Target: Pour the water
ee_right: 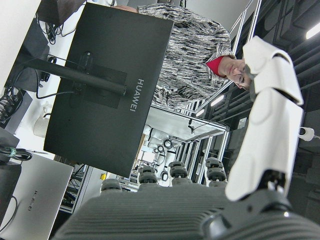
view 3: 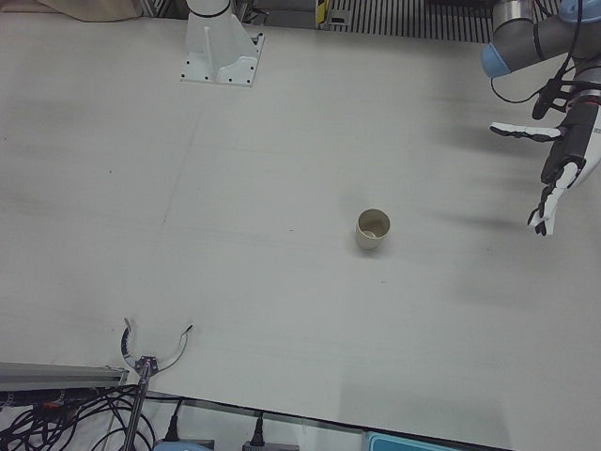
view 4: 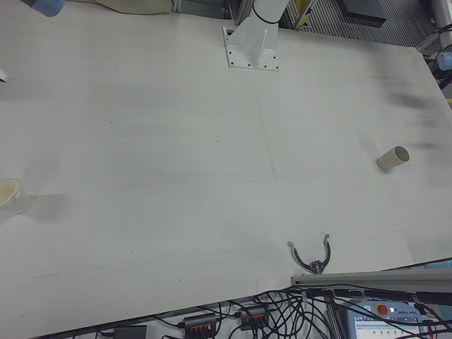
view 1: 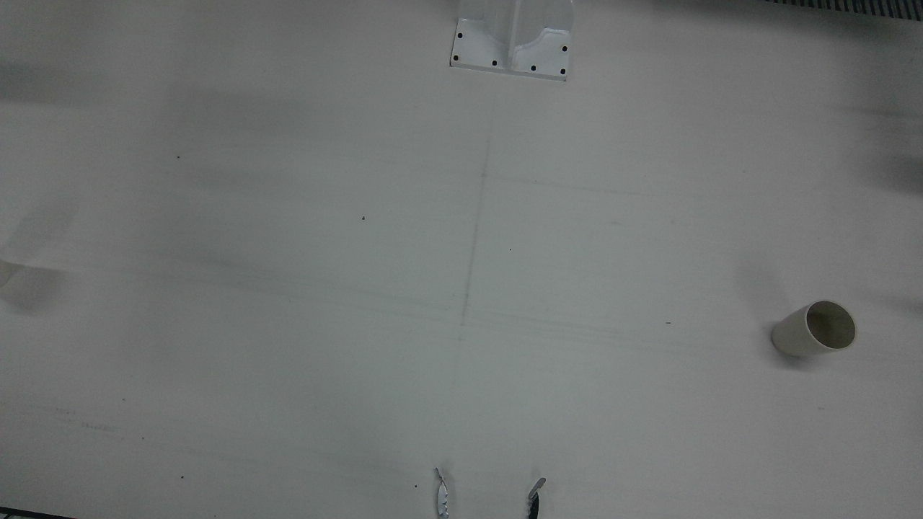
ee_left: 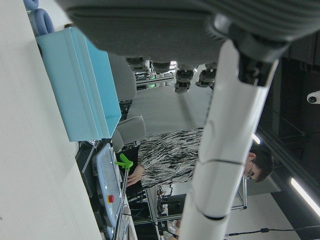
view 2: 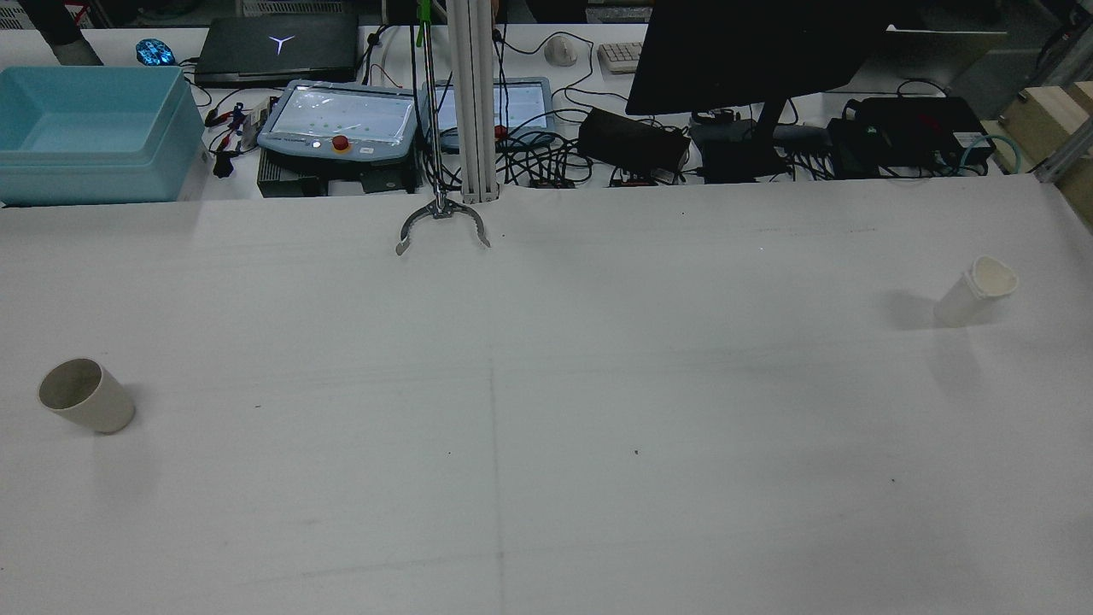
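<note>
1. The white table [view 2: 546, 478] fills the station, with a faint seam running down its middle.
2. A black monitor [view 2: 751, 51] and a blue bin [view 2: 94, 128] sit on the bench past the far edge, the bin by the far left corner.
3. The left hand [view 3: 563, 155] hangs in the air over the table's left side, fingers spread wide and holding nothing.
4. The right hand [ee_right: 200, 200] shows only in its own camera, but for a fingertip at the edge of the right-front view: a ribbed palm and one white finger [ee_right: 265, 130] held out straight, nothing seen in its grasp. I can't tell how the other fingers stand.
5. A beige cup [view 2: 85, 395] stands upright near the left edge, mouth open to the top, well apart from the left hand.
6. A white cup [view 2: 978, 290] stands near the right edge, closer to the far side.
7. A small metal claw [view 2: 442, 224] sticks out on a rod at the far edge by the centre post.
</note>
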Controlling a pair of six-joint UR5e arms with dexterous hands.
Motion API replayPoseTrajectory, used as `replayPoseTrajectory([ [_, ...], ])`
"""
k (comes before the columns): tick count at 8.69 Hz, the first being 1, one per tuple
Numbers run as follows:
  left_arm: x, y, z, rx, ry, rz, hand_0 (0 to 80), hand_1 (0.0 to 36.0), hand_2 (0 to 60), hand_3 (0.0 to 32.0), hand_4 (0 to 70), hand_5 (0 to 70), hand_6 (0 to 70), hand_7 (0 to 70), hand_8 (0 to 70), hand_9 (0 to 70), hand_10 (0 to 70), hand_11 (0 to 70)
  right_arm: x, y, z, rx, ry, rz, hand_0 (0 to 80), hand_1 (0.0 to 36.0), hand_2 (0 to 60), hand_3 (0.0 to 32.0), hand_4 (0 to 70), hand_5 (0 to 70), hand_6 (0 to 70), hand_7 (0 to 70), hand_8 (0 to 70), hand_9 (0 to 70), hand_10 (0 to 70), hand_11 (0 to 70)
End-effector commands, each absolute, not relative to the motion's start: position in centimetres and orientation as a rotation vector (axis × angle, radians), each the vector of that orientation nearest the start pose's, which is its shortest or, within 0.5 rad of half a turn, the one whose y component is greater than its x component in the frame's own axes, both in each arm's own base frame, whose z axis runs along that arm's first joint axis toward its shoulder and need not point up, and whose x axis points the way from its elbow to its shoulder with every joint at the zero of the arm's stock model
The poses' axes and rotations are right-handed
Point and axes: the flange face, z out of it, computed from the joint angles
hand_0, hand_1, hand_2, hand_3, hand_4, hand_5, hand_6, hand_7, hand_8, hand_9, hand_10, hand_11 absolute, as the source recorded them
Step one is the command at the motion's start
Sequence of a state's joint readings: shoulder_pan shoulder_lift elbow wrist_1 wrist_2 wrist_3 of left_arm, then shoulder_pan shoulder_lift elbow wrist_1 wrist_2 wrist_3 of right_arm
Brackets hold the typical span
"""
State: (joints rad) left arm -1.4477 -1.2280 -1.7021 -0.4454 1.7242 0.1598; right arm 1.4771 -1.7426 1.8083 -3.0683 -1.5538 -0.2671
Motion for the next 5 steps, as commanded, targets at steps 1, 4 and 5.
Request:
replayPoseTrajectory([
  [1, -7.5, -35.6, 73.1, -0.089, 2.244, -1.741, 70.8, 24.7, 0.0, 0.0, 12.4, 0.0, 9.4, 7.8, 1.1, 0.1, 0.0, 2.8, 8.3, -44.3, 64.2, -0.215, 2.563, -2.204, 49.5, 21.2, 21.6, 0.0, 0.0, 7.4, 13.2, 4.8, 5.6, 7.4, 0.0, 0.0],
  [4, -7.3, -34.4, 76.3, 0.049, 2.183, -1.679, 61.3, 21.0, 0.0, 0.0, 10.9, 0.0, 7.8, 5.4, 0.8, 0.0, 0.2, 2.8, 5.0, -44.5, 63.8, -0.173, 2.646, -2.229, 48.7, 20.0, 17.5, 0.0, 0.0, 7.0, 9.2, 0.0, 5.5, 8.3, 0.0, 0.0],
  [5, -6.6, -34.0, 78.0, 0.076, 2.134, -1.659, 67.0, 23.0, 0.0, 0.0, 14.9, 0.0, 9.6, 6.6, 1.7, 0.0, 3.6, 8.0, 4.0, -44.7, 62.9, -0.165, 2.677, -2.21, 48.8, 20.1, 17.5, 0.0, 0.0, 6.8, 8.0, 0.0, 4.7, 7.4, 0.0, 0.0],
])
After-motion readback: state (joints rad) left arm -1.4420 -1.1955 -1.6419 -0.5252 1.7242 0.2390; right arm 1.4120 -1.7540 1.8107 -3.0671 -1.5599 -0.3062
